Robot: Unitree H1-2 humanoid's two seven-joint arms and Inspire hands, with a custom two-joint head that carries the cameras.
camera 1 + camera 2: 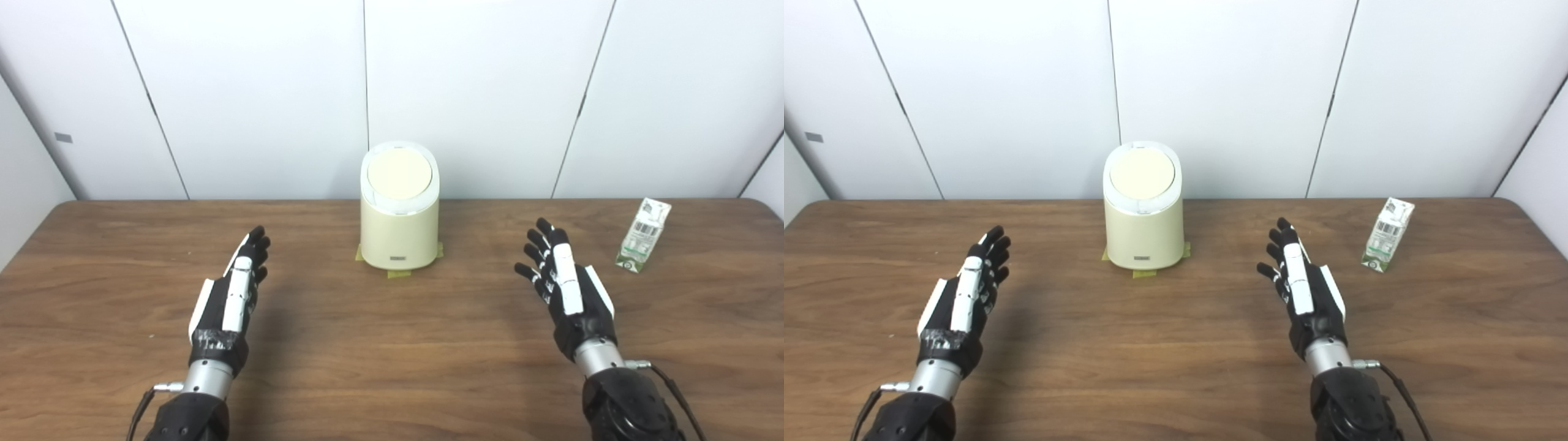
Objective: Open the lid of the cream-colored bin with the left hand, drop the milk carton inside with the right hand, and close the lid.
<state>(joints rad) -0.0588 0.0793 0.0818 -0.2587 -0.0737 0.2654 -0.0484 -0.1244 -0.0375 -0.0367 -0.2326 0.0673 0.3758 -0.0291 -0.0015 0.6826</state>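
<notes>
A cream-colored bin (399, 229) stands upright at the middle back of the wooden table (380, 343), its round lid (399, 173) shut. A small green and white milk carton (643, 235) stands upright at the far right. My left hand (236, 294) is open and empty, fingers straight, to the left of and nearer than the bin. My right hand (566, 288) is open and empty, between the bin and the carton and nearer than both. Neither hand touches anything.
Strips of yellow-green tape (398, 273) mark the bin's spot on the table. White wall panels (478, 92) rise right behind the table's back edge. The bin also shows in the right eye view (1144, 229), as does the carton (1388, 234).
</notes>
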